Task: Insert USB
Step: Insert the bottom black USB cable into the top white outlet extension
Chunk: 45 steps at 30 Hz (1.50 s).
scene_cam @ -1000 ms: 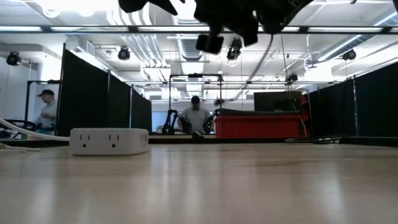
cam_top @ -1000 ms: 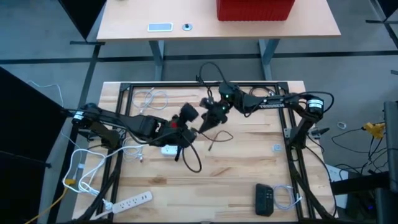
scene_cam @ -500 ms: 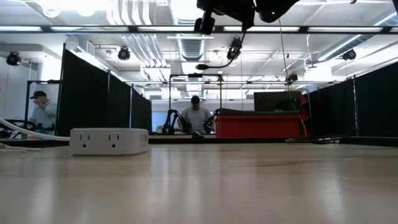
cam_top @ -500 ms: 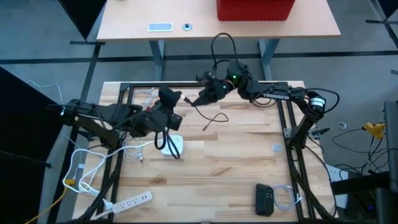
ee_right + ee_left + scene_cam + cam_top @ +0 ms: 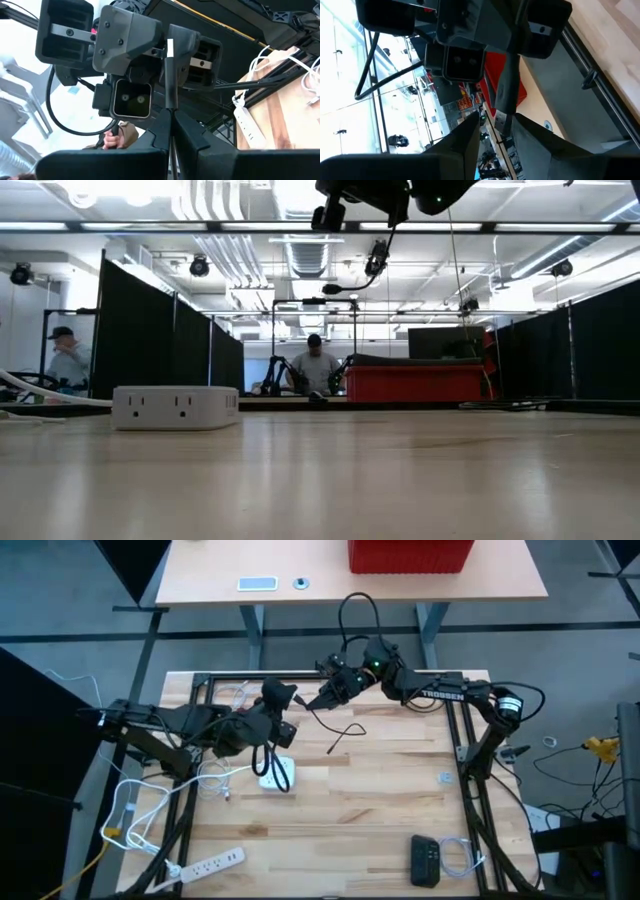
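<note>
Left gripper (image 5: 288, 703) raised above white power block (image 5: 277, 773), open and empty. Right gripper (image 5: 322, 698) just beside it on far side, clamped on USB cable (image 5: 345, 732) near its plug end. Both held in air, facing each other. Plug not yet seated; insertion left. Plug's long axis runs roughly along line between grippers, pointing toward left gripper. Loose tail hangs over worktop (image 5: 390, 810).

Pale matt wood table (image 5: 400, 800), glossy white plastic pwr block (image 5: 176, 407), matt black plastic fingers (image 5: 192, 131).
</note>
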### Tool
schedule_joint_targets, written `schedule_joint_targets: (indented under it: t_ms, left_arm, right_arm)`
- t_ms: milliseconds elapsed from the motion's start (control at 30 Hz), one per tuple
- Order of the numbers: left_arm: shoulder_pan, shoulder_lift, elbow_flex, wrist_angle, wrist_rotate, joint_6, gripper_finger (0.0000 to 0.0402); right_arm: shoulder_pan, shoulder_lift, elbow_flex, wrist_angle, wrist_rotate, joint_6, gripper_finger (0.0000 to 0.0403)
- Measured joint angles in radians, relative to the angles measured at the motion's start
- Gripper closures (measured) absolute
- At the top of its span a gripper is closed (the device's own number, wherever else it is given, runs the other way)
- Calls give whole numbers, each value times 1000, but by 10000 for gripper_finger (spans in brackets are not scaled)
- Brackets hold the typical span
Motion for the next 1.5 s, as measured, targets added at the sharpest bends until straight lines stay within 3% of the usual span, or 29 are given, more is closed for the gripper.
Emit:
schedule_joint_targets:
  t_ms: [400,633,800,1000,1100,1200,1367,1500]
  left_arm:
    - [0,29,0,-1,24,0,368]
    - [0,36,0,0,2,-22,377]
    - [1,35,-1,-5,-25,-203,394]
    - [9,32,-1,-130,-13,-517,396]
    - [26,31,-1,-227,94,-750,397]
    - [64,31,-1,-310,291,-986,397]
    - [147,31,-1,-364,546,-1237,397]
    - [194,33,-1,-390,669,-1331,397]
  right_arm:
    - [-1,0,0,-1,16,-7,403]
    - [0,0,0,0,17,-56,403]
    - [-3,-2,0,2,26,-202,393]
    - [-3,-16,0,-38,29,-433,341]
    - [-4,-23,0,-83,29,-566,312]
    - [-5,-36,0,-156,39,-745,288]
    - [23,-49,-1,-415,238,-1168,268]
    - [75,-51,-1,-476,341,-1328,268]
